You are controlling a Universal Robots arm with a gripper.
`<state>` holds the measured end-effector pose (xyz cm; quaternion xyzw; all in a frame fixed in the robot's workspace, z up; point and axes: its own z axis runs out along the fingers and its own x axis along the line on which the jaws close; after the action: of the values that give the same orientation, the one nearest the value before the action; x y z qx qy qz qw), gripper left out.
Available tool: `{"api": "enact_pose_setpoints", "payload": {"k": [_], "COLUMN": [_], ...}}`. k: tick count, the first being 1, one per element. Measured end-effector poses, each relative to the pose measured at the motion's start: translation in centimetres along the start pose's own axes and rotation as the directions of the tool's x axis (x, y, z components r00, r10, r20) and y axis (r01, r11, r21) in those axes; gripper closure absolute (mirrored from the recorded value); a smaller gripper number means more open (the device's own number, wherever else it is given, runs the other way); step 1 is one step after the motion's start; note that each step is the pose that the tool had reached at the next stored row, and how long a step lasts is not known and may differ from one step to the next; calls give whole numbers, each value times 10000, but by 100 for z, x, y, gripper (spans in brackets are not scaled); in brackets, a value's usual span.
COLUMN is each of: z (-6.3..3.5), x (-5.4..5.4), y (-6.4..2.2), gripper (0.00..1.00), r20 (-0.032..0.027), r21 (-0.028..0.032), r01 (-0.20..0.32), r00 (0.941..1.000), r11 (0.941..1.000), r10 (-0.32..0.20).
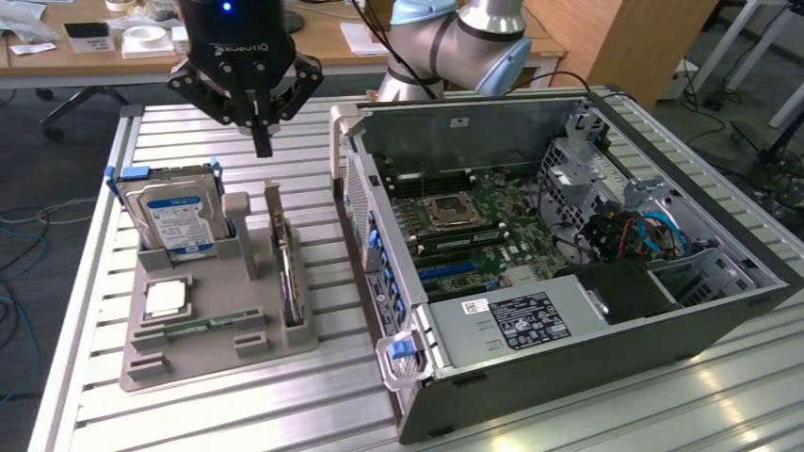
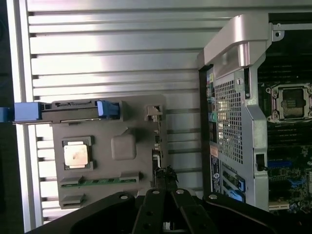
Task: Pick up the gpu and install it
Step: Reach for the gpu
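Overhead, the black metal two-finger gripper [image 1: 262, 143] [image 2: 164, 191] hangs with its wrist pointing straight down. The silvery arm [image 1: 453, 38] with pale blue joint caps bends in behind it from beyond the computer case. The jaws are drawn together to a narrow point, and nothing is held or touched.

Below the fingertips and a little nearer the exterior camera stands the gpu [image 1: 289, 273] [image 2: 157, 148]. It is a thin, flat, green-brown circuit card with a silvery metal end bracket. It sits on its long edge in a slot of the matte grey moulded plastic tray [image 1: 214, 363] [image 2: 124, 146], and there is clear air between it and the gripper.

In the same tray, on the exterior view's left of the gripper, a boxy silver hard drive [image 1: 176, 217] [image 2: 68, 109] stands upright, with a blue-white label and blue plastic side rails. A square metal-topped processor chip [image 1: 168, 299] [image 2: 76, 155] lies flat in a recess further along the tray. A narrow green memory stick [image 1: 201, 327] [image 2: 105, 181] lies beside it.

On the exterior view's right of the gripper, the dark grey sheet-metal computer case [image 1: 590, 330] [image 2: 234, 97] lies on its side. It has a perforated rear panel, it is open, and its green motherboard [image 1: 477, 217] is exposed.

Tray and case both rest on a ribbed aluminium slat table [image 1: 251, 414] [image 2: 112, 48].
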<state>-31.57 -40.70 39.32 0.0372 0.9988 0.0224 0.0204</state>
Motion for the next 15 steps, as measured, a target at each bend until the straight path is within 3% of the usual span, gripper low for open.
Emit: {"api": "enact_pose_setpoints", "payload": {"k": [15], "z": [-1], "x": [27], "y": [-267], "gripper": [89], "r20": [1], "r21": [0], "r01": [0], "r00": [10000], "r11": [10000], "r10": [0]}}
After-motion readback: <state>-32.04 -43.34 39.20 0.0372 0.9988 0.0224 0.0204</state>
